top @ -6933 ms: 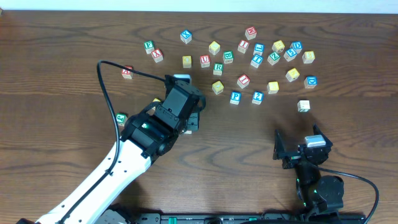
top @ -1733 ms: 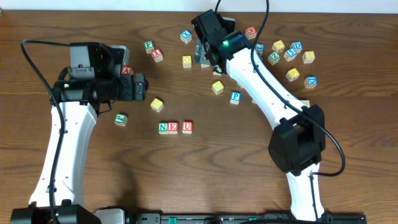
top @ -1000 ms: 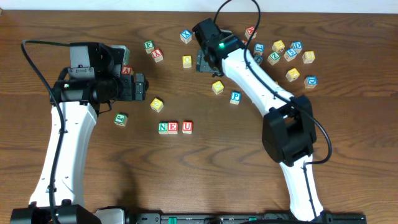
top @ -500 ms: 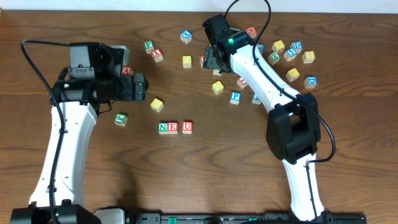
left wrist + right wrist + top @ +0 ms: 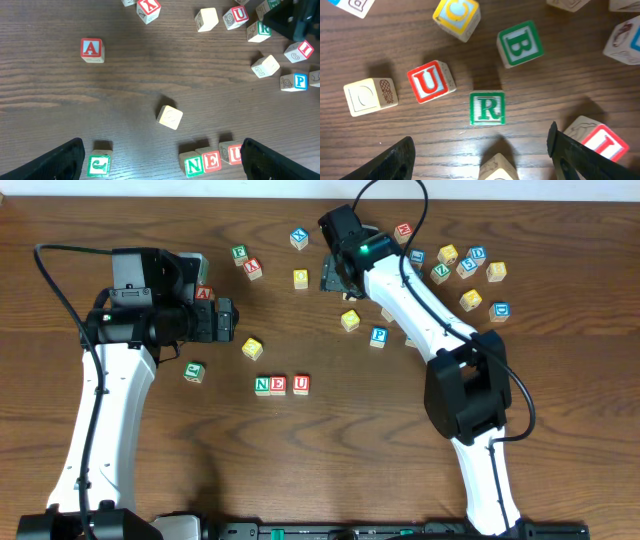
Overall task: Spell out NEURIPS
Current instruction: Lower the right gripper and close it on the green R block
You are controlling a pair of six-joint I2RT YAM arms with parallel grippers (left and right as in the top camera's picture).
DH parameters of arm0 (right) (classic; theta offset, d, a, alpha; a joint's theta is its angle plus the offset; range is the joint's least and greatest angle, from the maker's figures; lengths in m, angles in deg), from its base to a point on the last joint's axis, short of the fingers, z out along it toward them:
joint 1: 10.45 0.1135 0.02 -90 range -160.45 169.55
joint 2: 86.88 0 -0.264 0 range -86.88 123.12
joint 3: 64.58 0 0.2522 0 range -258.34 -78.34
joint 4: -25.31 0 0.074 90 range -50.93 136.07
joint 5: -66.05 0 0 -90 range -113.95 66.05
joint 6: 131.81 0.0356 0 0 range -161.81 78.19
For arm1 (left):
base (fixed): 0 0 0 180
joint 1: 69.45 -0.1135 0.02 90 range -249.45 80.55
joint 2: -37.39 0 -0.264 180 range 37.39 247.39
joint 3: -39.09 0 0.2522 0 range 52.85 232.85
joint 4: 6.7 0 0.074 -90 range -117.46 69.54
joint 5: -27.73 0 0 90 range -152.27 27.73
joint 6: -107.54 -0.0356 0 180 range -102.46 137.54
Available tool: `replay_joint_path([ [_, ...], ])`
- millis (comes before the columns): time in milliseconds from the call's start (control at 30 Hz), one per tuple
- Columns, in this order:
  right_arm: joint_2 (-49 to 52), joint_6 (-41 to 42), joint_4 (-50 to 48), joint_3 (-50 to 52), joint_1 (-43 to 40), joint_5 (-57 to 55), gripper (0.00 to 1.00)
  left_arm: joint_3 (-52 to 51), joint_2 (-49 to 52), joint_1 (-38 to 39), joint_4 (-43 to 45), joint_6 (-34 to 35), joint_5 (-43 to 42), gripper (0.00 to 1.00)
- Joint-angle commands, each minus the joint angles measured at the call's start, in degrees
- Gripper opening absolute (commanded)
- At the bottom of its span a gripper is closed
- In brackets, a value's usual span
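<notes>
The right hand (image 5: 480,142) hovers open above the green R (image 5: 487,107), which lies on the table (image 5: 395,50) well apart from the N-E-U row (image 5: 280,385). The left hand (image 5: 162,145) stands wide open, empty.

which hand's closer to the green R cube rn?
Right. The right hand is directly above the green R cube, jaws open. The left hand is far off toward the table's other side, near the red A cube.

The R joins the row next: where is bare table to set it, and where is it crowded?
Bare wood lies right of the row's U, below the blue P, up to the right arm. Crowded: the far scatter around the R.
</notes>
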Motion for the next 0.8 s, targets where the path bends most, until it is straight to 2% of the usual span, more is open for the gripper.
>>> replay_joint_path([
  [0, 3.15, 1.27, -0.22, -0.70, 0.68, -0.24, 0.80, 1.33, 0.07, -0.13, 0.00, -1.18, -0.85, 0.98],
  [300, 5.22, 1.66, -2.14, -0.70, 0.59, 0.96, 0.80, 1.33, 0.07, -0.13, 0.00, -1.18, -0.85, 0.98],
  [767, 5.22, 0.76, -4.72, -0.70, 0.37, -3.56, 0.80, 1.33, 0.07, -0.13, 0.00, -1.18, -0.85, 0.98],
])
